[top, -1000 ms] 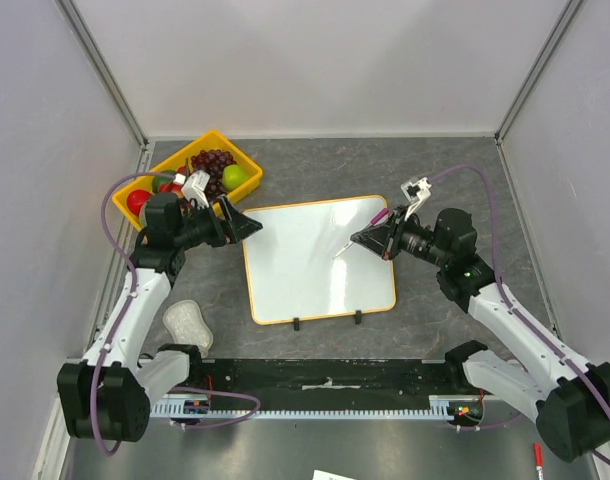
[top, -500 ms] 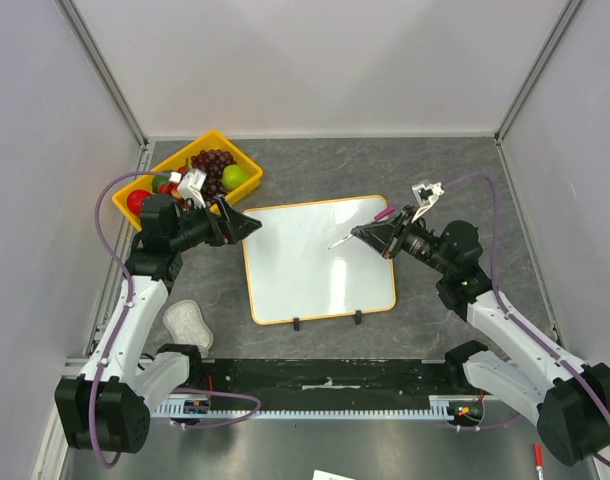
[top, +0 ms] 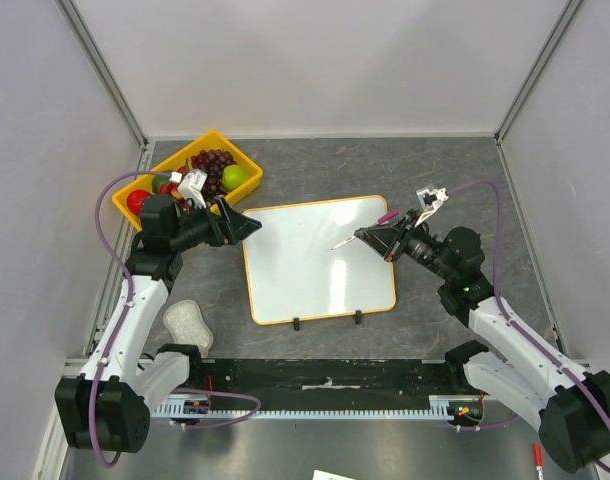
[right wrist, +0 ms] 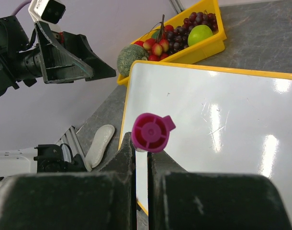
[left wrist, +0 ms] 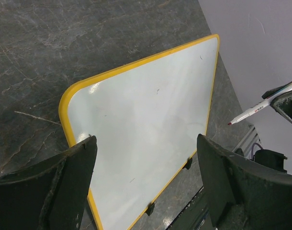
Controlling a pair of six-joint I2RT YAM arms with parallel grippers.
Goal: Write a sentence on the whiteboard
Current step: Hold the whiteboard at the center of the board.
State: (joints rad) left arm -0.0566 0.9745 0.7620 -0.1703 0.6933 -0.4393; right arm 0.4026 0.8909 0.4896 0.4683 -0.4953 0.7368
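Fruit tray behind whiteboard — left fingers between; marker above.

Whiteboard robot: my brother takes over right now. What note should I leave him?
Left fingers: open, empty, hovering at the whiteboard's left edge.
Right fingers: shut on the marker, tip bare and over the board, seemingly not touching.
Whiteboard: flat on the table, mid-way between both arms.
Done: marker gripped, ready.
Left: the whole sentence. No writing shows yet.
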